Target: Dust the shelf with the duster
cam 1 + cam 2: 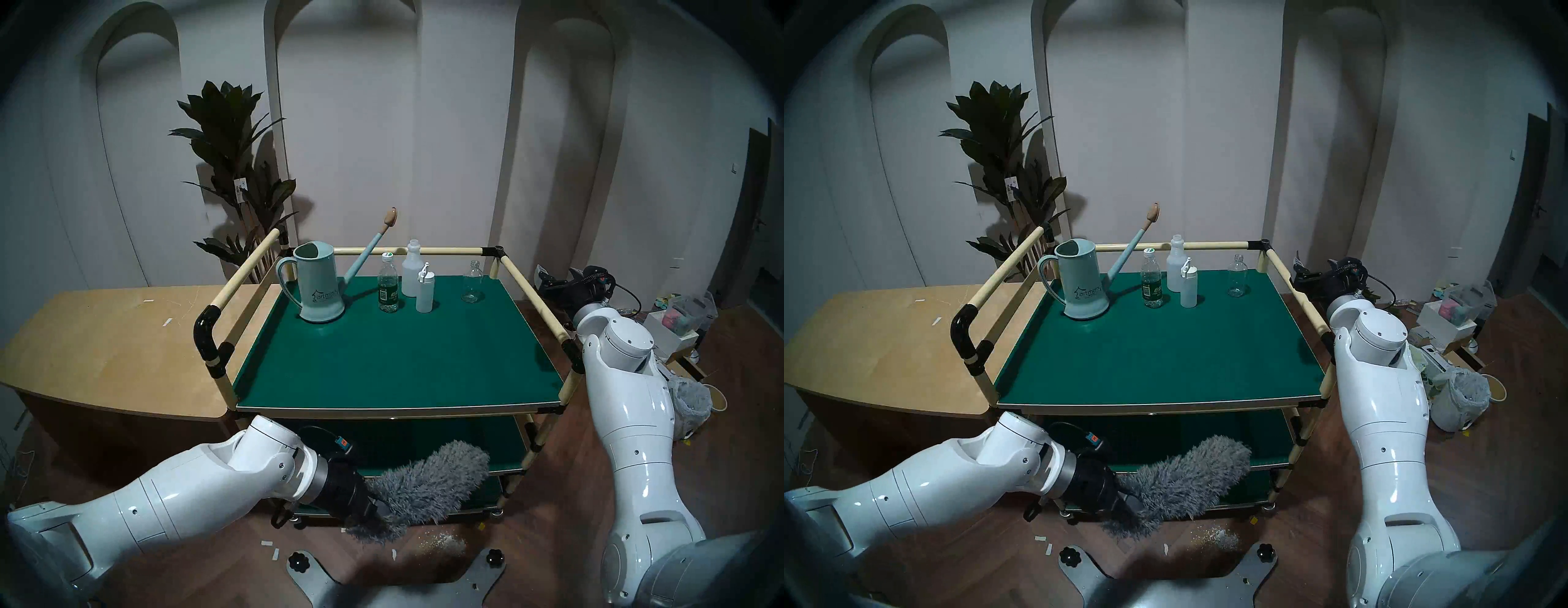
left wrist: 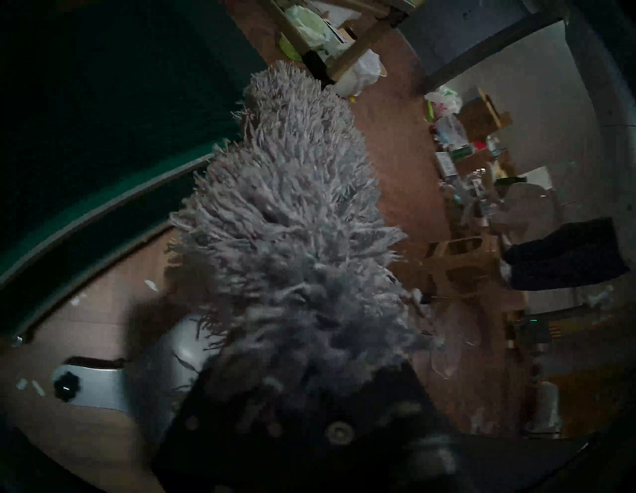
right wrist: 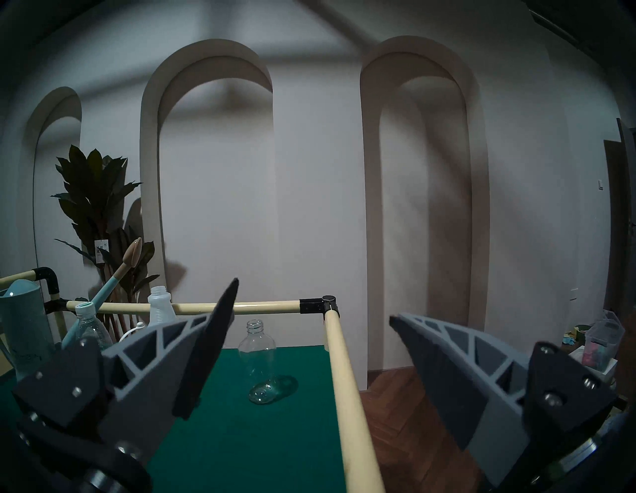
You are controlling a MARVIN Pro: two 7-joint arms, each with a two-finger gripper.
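The shelf [image 1: 394, 361] is bare across its near half, with a watering can [image 1: 318, 284] and four bottles [image 1: 407, 280] standing along the back. The duster [image 1: 424, 484] hangs low before the lower tiers, clamped at its handle end in the left gripper [image 1: 373, 507]. I judge it should rise clear of the front edge, then sweep flat, stopping short of the bottles; the right gripper [image 3: 311, 339] waits wide apart, astride the side rail [image 3: 347, 389].

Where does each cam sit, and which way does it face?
Head pair: high, looking down on the shelf; both arms show.
Left wrist: low by the cart, along the duster in the shut left hand.
Right wrist: level over the side rail; open right hand.
Shared: the clear bottle also shows to the head.
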